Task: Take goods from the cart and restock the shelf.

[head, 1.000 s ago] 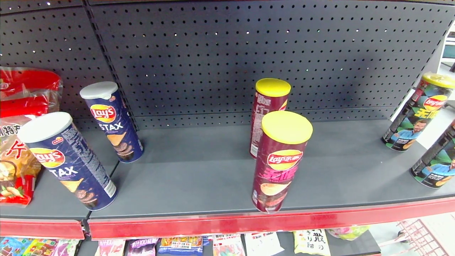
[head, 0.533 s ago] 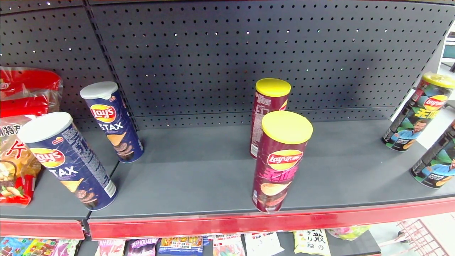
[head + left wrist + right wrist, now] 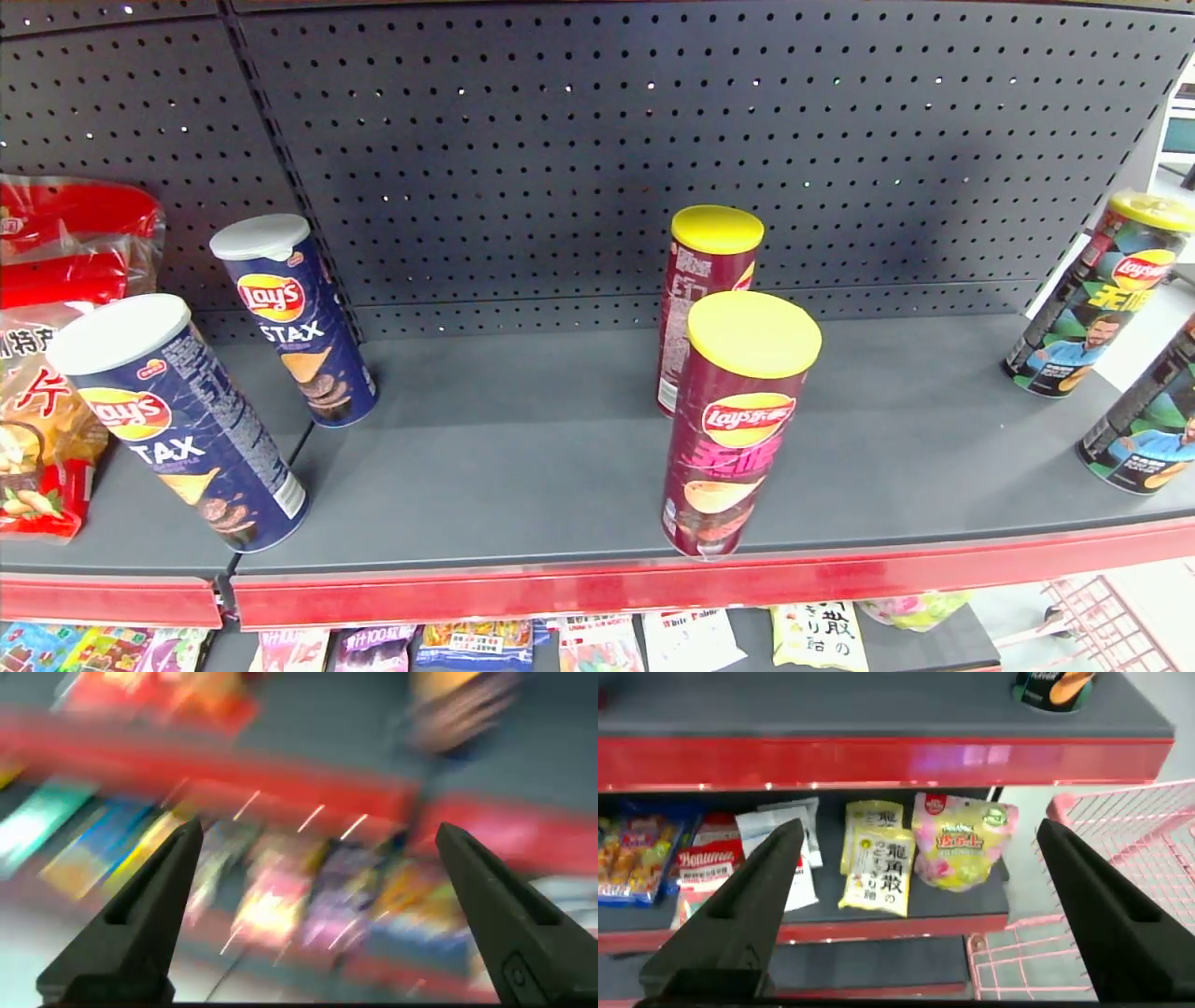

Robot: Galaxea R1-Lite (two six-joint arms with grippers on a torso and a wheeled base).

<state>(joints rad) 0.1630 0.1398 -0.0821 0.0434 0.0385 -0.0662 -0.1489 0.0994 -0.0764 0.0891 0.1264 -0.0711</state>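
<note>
While our left jaws and right jaws gape wide and empty, a maroon yellow-lidded can (image 3: 733, 439) stands upright on the shelf (image 3: 523, 467).

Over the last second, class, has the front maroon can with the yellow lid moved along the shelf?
No. The front maroon can keeps its base at the same spot against the shelf's red front edge, upright as before.

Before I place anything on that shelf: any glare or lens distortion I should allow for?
Head view: the nearer dark blue chip can with a white lid and the green-and-black chip can with a yellow lid lean outward, likely wide-angle distortion; pale glare streaks the glossy red shelf edge. Right wrist view: a bright highlight sits on that red edge.
</note>
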